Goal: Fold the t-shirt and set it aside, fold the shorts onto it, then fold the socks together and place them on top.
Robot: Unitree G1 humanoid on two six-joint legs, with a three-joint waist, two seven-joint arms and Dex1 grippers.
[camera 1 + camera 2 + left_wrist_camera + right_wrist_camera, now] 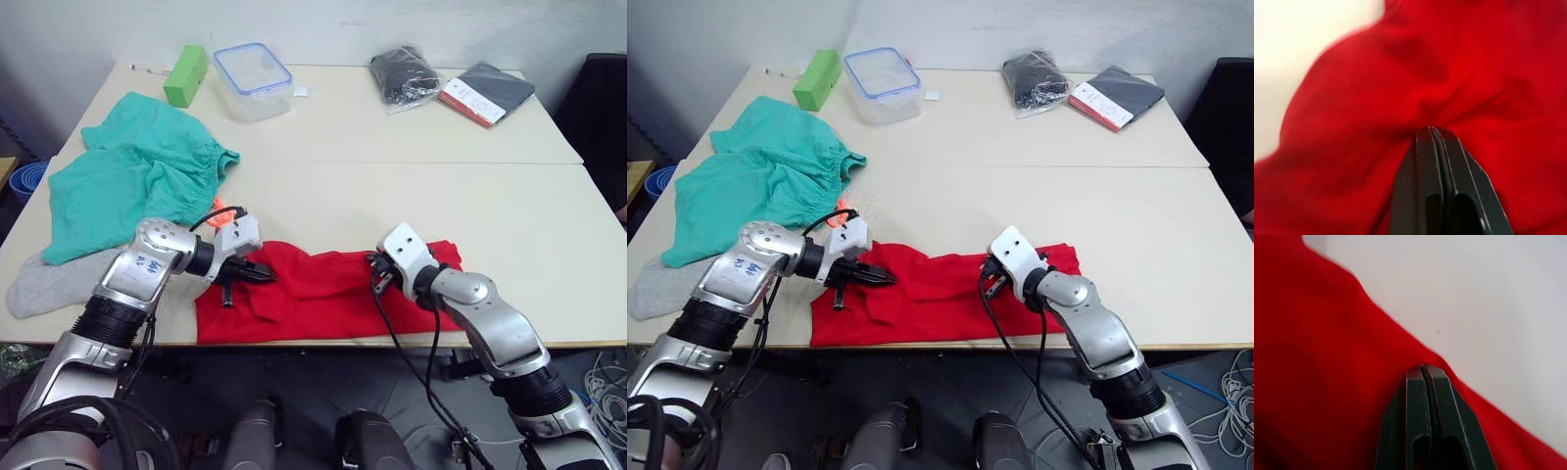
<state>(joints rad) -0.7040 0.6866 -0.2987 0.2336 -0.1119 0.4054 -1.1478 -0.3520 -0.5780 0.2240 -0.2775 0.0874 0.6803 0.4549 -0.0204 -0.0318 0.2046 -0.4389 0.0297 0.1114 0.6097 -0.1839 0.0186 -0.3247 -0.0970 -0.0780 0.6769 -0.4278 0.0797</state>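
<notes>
Left eye view: the t-shirt [323, 294] lies at the near edge of the table [392, 196], folded into a band whose long axis runs left to right along that edge. The left gripper [263, 274] points rightward onto the shirt's left part; the right gripper [377, 262] sits at the shirt's far edge, right of centre. The shorts [127, 181] lie spread at the table's left, well apart from the shirt's bulk, with the orange drawstring [217, 208] showing just behind the left wrist. A grey sock [44, 284] rests at the near left corner, touching the shorts' lower edge. At the far side stand a green block [186, 75], a clear box [253, 78] with a blue rim, a black bag [404, 76] and a dark booklet [487, 93]; print on the booklet is too small to read. Marks on the left forearm are illegible.

Right eye view: same layout, nothing further.

Left wrist view: the fingers [1425, 186] are pressed together on a raised pucker of red cloth, which the head views do not resolve.

Right wrist view: the fingers [1418, 421] are closed, pinching the shirt's edge where it meets bare table.
</notes>
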